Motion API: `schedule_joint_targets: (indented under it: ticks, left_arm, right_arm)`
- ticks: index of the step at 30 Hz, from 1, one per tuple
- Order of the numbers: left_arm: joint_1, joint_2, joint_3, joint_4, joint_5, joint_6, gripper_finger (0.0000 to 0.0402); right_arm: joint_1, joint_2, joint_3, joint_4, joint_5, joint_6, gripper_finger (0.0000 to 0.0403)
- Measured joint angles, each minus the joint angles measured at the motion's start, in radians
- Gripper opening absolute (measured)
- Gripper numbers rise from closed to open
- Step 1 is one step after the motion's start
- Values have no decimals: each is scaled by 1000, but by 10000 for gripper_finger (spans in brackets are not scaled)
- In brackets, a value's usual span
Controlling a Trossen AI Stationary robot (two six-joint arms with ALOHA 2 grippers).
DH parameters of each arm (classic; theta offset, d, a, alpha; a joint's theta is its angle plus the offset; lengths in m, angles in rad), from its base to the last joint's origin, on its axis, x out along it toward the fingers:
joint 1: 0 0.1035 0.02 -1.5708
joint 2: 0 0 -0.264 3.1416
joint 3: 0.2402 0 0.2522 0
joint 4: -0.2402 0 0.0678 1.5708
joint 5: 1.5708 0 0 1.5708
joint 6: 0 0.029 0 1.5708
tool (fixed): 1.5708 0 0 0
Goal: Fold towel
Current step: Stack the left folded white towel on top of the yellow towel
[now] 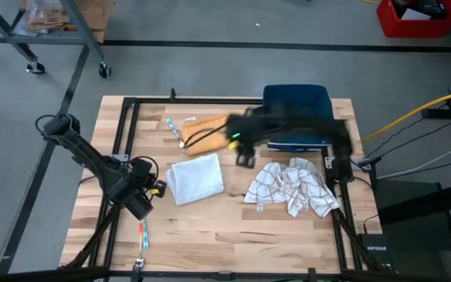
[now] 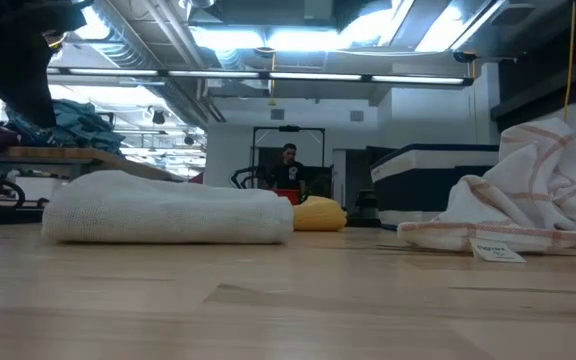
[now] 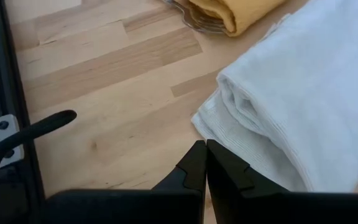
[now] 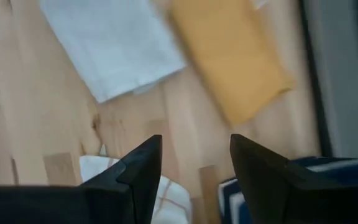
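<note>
While the left end effector (image 3: pixel 205 163) hangs just beside the folded white towel (image 1: pixel 196 178) with its fingers pressed together on nothing, the towel lies on the wooden table (image 1: pixel 233 235) near its middle. Right end effector (image 4: pixel 194 162) — fingers spread apart, empty — is held above the table, over the ground just to the right of the yellow cloth (image 1: pixel 207 133). Checked towel (image 1: pixel 294 188) — crumpled, unfolded — lies on the table's right side, in front of a dark blue bin (image 1: pixel 297 102) at the far edge. A person (image 2: pixel 288 166) stands in the room beyond.
</note>
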Motion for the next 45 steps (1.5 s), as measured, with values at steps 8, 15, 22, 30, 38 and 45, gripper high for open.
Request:
schedule_joint_targets:
  ticks: [8,15,22,30,38,45]
  left_arm:
    - [-1,-39,0,-3,0,113,3]
    - [3,-39,0,-17,0,128,3]
    - [9,-39,-37,111,5,24,3]
    - [9,-38,-205,487,6,20,3]
    - [9,-38,-264,535,6,-3,4]
    - [13,-38,-309,561,25,-51,4]
  right_arm:
    - [2,-349,-282,3,262,250,195]
    - [27,-632,-976,435,304,513,195]
    - [34,-630,-1451,1334,103,596,195]
    - [34,-382,-1534,1605,-41,815,195]
    - [34,-227,-1533,1702,-166,896,195]
    - [34,-184,-1533,1705,-232,944,195]
